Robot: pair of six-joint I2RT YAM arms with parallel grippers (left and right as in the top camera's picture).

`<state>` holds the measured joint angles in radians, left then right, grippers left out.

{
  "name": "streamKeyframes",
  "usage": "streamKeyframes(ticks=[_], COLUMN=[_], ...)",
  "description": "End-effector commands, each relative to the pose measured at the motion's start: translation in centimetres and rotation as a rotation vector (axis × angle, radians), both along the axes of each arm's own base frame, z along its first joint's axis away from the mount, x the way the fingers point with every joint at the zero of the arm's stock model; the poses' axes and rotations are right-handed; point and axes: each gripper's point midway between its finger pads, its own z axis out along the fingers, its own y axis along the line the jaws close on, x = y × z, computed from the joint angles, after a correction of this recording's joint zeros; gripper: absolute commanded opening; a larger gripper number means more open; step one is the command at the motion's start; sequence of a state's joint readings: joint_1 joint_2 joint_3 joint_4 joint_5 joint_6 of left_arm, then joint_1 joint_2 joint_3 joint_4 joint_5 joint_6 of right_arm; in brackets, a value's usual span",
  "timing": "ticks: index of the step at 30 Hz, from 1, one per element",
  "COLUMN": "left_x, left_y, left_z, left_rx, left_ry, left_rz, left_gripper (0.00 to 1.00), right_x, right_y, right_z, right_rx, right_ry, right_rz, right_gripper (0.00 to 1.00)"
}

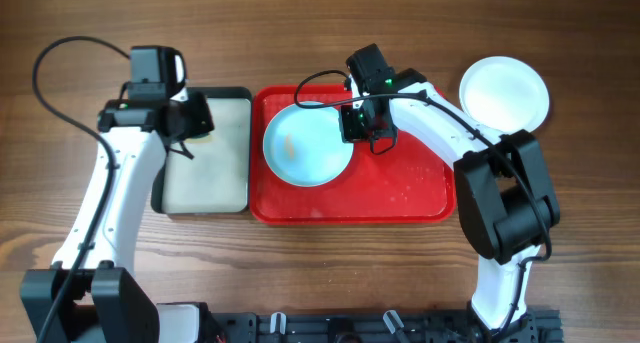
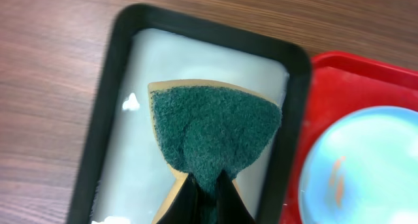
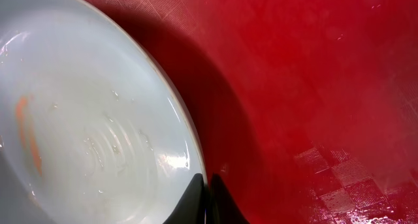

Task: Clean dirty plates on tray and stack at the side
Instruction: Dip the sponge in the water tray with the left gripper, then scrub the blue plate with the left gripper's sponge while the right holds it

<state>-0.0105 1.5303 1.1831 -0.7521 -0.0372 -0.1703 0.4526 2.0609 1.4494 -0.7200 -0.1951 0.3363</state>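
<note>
**Both claws loaded: plate pinched, sponge gripped**

The right gripper (image 3: 206, 188) is closed narrow on the 3 o'clock rim of the pale blue plate (image 1: 305, 148). The plate is orange-smeared and sits in the 9 o'clock half of the red tray (image 1: 400, 193). The left gripper (image 2: 208, 188) pinches the teal sponge (image 2: 212, 126) above the grey tray (image 2: 111, 87). A white plate (image 1: 504, 91) rests on the table at the red tray's 2 o'clock.

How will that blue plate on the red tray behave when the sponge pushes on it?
The blue plate looks rigid, so it likely won't flex. Its glossy, wet-looking surface suggests it may slip in the right gripper, which pinches only the rim. Held at one edge, it could pivot or skid on the red tray.
</note>
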Motion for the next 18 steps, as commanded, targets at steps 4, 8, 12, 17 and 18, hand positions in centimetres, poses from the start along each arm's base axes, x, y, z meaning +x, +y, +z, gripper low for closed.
streamKeyframes(ticks=[4,8,12,17,18], left_x=[1.3,0.6,0.1,-0.1,-0.2], left_y=[-7.4,-12.8,-14.6,-14.5,-14.5], left_z=[1.2,0.5,-2.7,-6.3,-6.7], left_rx=[-0.073,-0.185,-0.181,-0.160,-0.158], left_ry=[-0.083,-0.059,0.028,0.120,0.131], left_rz=[-0.090,-0.135,-0.144,-0.122,-0.121], left_gripper=[0.04,0.04,0.04,0.04,0.04], right_x=[0.4,0.4,0.3,0.3,0.3], right_y=[0.4,0.4,0.4,0.4,0.4], right_z=[0.0,0.0,0.0,0.0,0.0], right_rx=[0.017,0.017,0.017,0.016,0.016], right_ry=[0.004,0.004,0.005,0.007,0.007], right_rz=[-0.005,-0.005,-0.005,-0.005,-0.005], right_gripper=[0.04,0.04,0.04,0.04,0.04])
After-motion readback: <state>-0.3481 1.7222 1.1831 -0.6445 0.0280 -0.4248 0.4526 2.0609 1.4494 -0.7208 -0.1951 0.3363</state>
